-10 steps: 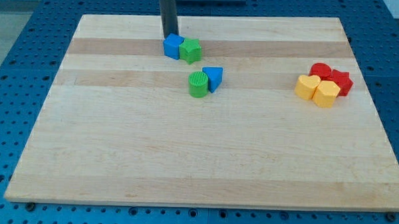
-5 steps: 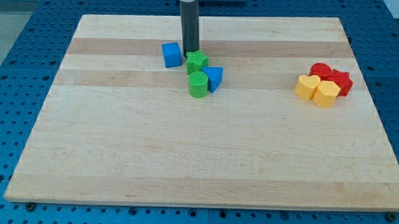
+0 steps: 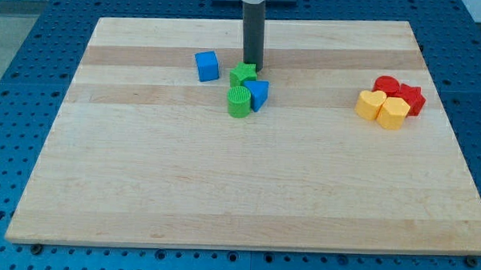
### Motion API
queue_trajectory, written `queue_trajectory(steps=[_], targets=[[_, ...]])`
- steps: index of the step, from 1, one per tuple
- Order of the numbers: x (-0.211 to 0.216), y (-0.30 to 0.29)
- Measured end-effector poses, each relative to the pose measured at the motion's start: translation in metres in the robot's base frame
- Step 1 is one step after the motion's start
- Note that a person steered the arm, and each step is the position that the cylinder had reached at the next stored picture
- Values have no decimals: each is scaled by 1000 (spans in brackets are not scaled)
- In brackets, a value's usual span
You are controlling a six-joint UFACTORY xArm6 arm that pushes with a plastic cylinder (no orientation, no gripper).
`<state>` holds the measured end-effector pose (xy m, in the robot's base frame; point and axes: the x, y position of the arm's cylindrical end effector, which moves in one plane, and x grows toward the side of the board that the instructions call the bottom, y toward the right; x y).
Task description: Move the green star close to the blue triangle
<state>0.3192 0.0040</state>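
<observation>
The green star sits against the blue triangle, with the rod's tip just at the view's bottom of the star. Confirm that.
Not quite. In the camera view my tip is at the view's top right of the green star, not below it. The star does sit against the blue triangle.

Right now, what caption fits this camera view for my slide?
My tip sits just above the green star, which touches the blue triangle.
</observation>
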Motion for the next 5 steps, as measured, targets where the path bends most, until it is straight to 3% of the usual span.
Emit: queue_trajectory(steps=[3,4,5], targets=[[1,14],[-39,-5],[-61,-62]])
